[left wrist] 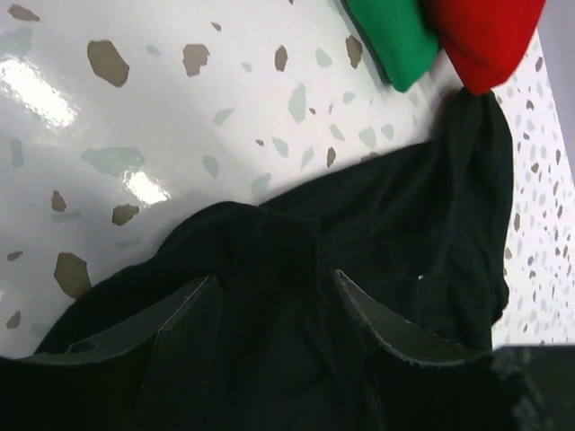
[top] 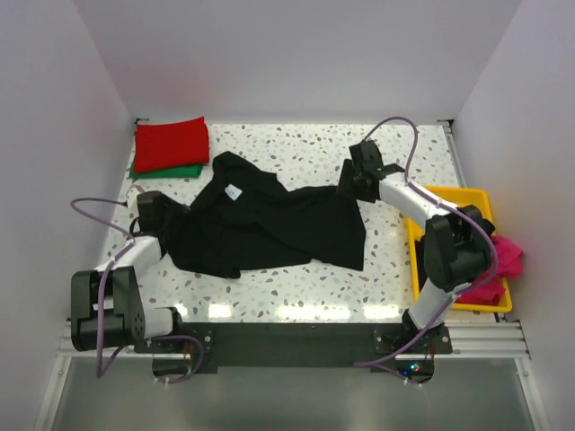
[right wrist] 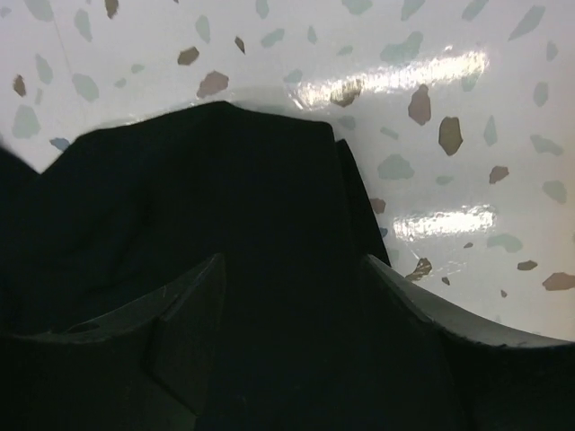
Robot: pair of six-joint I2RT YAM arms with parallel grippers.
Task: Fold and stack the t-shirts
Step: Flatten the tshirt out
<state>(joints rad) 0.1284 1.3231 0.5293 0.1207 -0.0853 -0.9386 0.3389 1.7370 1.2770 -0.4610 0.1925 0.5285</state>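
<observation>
Four t-shirts, one yellow tray [top: 415, 260].
One black t-shirt [top: 269, 229] between the claws; one red t-shirt [top: 171, 144], one green t-shirt [top: 166, 171] beyond the left claw [top: 151, 206]; one pink t-shirt [top: 505, 259] behind the right claw [top: 355, 181].

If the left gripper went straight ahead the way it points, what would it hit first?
The black t-shirt, bunched right at the left gripper tips; whether they touch is unclear.

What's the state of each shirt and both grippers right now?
Black shirt: unfolded, spread rumpled on the table.
Green shirt: folded, bottom of the stack.
Red shirt: folded, on top of the green shirt.
Pink shirt: unfolded, bunched in the tray.
Left gripper: open, over the black shirt's edge.
Right gripper: open, over the black shirt's edge.
</observation>
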